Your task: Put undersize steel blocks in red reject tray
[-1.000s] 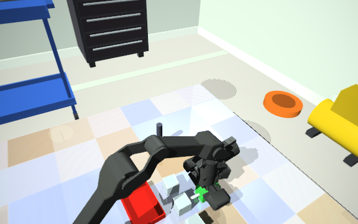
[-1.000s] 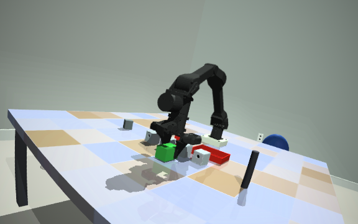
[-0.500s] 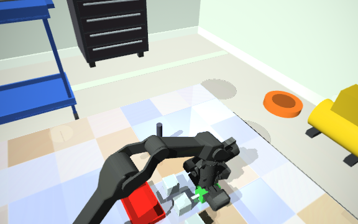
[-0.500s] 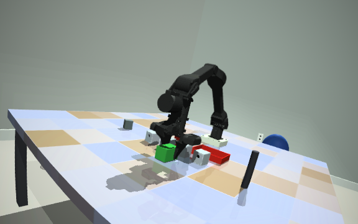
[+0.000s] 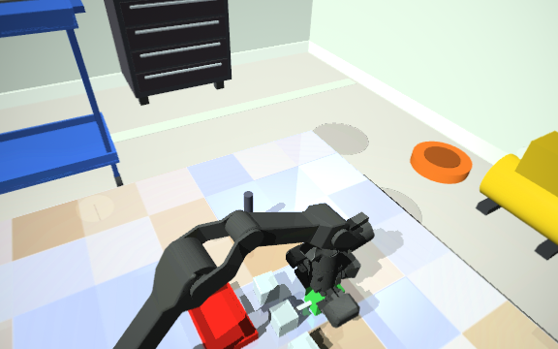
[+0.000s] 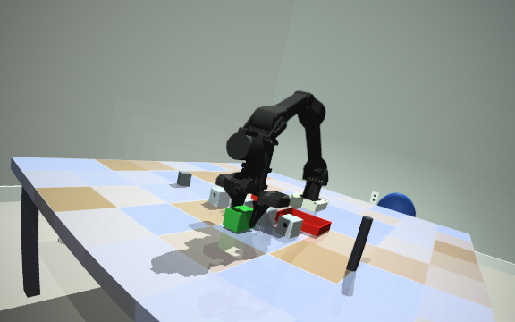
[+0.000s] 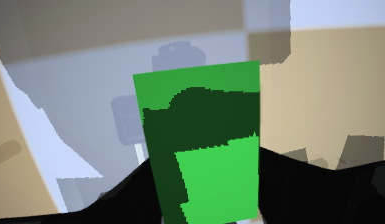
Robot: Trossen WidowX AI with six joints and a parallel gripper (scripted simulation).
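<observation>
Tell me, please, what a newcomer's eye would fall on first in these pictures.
Probably the bright green gauge, held in the black arm's gripper among the pale steel blocks. Next comes the red tray, lying open on the patchwork-coloured table. Beyond the table, the top view also shows a vivid orange ring and a yellow machine on the floor.

Gauge (image 5: 314,301) (image 6: 238,218) (image 7: 218,177): green
Tray (image 5: 223,317) (image 6: 313,223): red
Tabletop (image 5: 56,291) (image 6: 302,291): blue, white and tan squares
Drawer cabinet (image 5: 177,46): black, 4 pale handles
Ring (image 5: 419,167): orange
Ball (image 6: 397,204): dark blue
</observation>
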